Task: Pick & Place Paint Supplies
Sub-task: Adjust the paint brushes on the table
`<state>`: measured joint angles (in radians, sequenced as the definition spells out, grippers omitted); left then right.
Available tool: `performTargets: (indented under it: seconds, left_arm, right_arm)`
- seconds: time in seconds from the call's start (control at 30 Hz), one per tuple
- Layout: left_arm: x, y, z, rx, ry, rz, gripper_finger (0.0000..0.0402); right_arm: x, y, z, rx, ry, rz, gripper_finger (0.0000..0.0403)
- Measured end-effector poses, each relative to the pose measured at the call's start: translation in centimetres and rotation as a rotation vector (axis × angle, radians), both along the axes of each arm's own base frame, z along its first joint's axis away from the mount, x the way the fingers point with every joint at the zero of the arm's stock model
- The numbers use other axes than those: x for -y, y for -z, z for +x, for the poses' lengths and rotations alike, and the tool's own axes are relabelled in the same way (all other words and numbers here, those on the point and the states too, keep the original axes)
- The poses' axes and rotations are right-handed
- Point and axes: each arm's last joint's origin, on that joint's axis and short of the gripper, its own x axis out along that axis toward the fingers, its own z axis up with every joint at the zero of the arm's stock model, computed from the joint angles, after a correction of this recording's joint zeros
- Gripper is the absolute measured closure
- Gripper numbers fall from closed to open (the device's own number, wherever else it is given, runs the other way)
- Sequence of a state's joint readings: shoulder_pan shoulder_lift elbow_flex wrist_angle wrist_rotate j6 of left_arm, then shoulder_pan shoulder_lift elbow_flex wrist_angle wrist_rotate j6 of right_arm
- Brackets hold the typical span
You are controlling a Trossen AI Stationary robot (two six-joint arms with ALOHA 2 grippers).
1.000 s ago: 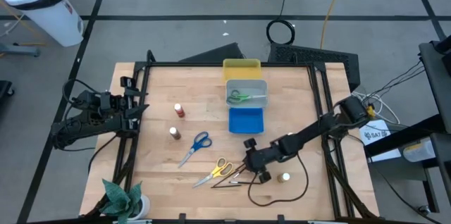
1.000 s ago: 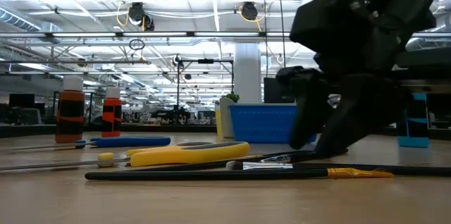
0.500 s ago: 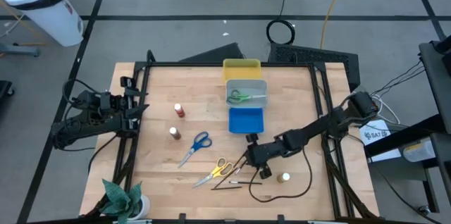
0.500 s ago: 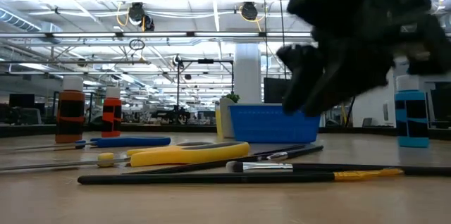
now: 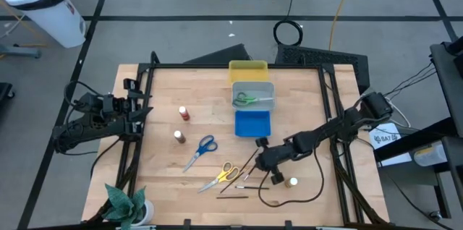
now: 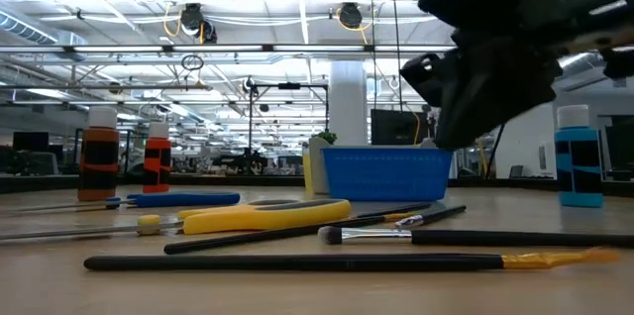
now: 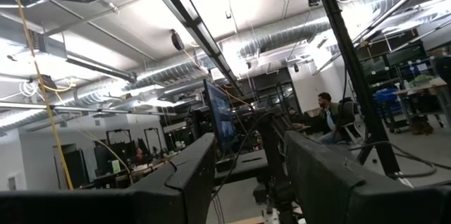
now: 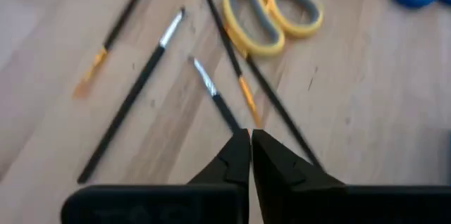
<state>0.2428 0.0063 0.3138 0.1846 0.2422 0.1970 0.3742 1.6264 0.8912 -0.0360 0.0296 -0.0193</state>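
Note:
Five thin dark brushes (image 5: 242,179) lie flat on the table beside the yellow-handled scissors (image 5: 221,176). My right gripper (image 5: 259,163) hangs shut just above them, clear of the table (image 6: 448,135). One brush's handle (image 8: 224,111) runs out of sight behind its fingertips. Blue-handled scissors (image 5: 202,149), a red bottle (image 5: 184,113), a brown bottle (image 5: 178,137) and a whitish bottle (image 5: 292,182) rest on the wood. A blue bottle (image 6: 580,157) stands upright. My left gripper (image 7: 243,182) waits open at the table's left edge (image 5: 141,104).
At the far middle stand a yellow tray (image 5: 248,69), a grey tray (image 5: 255,87) holding green-handled scissors (image 5: 247,99), and a blue tray (image 5: 252,123). A green plant (image 5: 126,205) sits at the near left corner. A black cable (image 5: 289,199) loops by the whitish bottle.
My right gripper has risen off the table at the brushes, shifted a little toward the right edge, and shut. The brushes, bunched together before, now lie spread apart; the nearest one has slid toward the near edge and lies level.

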Motion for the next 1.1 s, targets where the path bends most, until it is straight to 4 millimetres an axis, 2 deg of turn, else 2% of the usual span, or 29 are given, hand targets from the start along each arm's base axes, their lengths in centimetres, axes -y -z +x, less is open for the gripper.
performTargets:
  seconds: [0.17,0.37,0.6,0.73,0.97,1.1]
  left_arm:
    - [0.0,0.0,0.0,0.0,0.0,0.0,0.022]
    - [0.0,0.0,0.0,0.0,0.0,0.0,0.022]
    - [0.0,0.0,0.0,0.0,0.0,0.0,0.022]
    - [0.0,0.0,0.0,0.0,0.0,0.0,0.022]
    - [0.0,0.0,0.0,0.0,0.0,0.0,0.022]
    - [0.0,0.0,0.0,0.0,0.0,0.0,0.022]
  right_arm:
    - [0.4,0.4,-0.2,-0.053,0.02,-0.011,0.0401]
    - [-0.6,0.2,0.7,0.062,-0.015,0.032,0.0402]
    - [-1.3,1.8,1.5,0.068,-0.066,0.061,0.0402]
    - [-1.5,2.0,1.3,0.047,-0.059,0.08,0.0403]
    - [-3.6,1.9,0.1,-0.018,-0.09,0.163,0.0403]
    - [-3.7,2.1,-0.1,-0.035,-0.058,0.147,0.0403]
